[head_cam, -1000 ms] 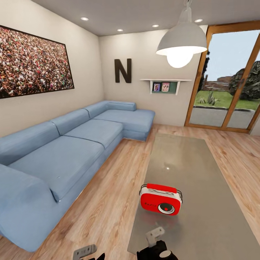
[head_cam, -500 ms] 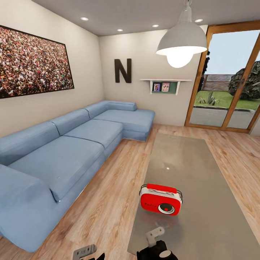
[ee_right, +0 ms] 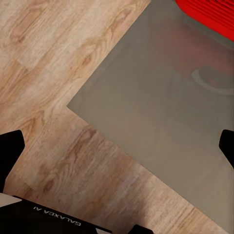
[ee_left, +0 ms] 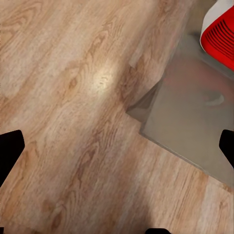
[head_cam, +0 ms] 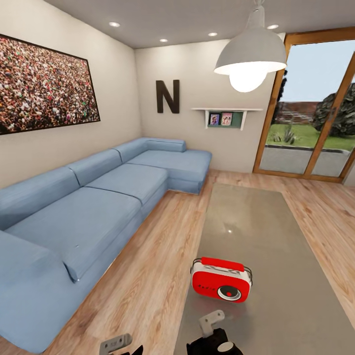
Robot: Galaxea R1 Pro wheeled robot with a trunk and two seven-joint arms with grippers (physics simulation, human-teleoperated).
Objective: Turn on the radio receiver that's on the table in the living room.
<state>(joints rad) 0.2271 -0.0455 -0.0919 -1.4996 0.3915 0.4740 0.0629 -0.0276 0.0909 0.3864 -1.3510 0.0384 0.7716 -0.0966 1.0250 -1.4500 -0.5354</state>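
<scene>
Head view: the radio (head_cam: 221, 285) is seen standing upright on the near end of the long low surface (head_cam: 276, 276), close to its left edge, with the red handle on top. Its long axis runs roughly across the surface's width, slightly skewed, and its dial face is turned toward the camera and a little to the right. The surface stretches away toward the glass doors (head_cam: 315, 106), with the blue sofa (head_cam: 98, 197) along its left side across a strip of wood floor (head_cam: 158, 256).

The left claw (head_cam: 116, 343) and right claw (head_cam: 212, 323) are seen at the bottom edge, short of the radio; the right one is over the surface's near end, the left one over the floor.

In the left wrist view, dark fingertips (ee_left: 9, 151) are seen far apart at both borders, so that claw is spread wide; the radio's white-trimmed corner (ee_left: 220, 30) lies ahead, above the surface's corner (ee_left: 190, 126).

In the right wrist view, the fingertips (ee_right: 9, 153) are likewise wide apart, with the radio's red body (ee_right: 207, 12) ahead.
</scene>
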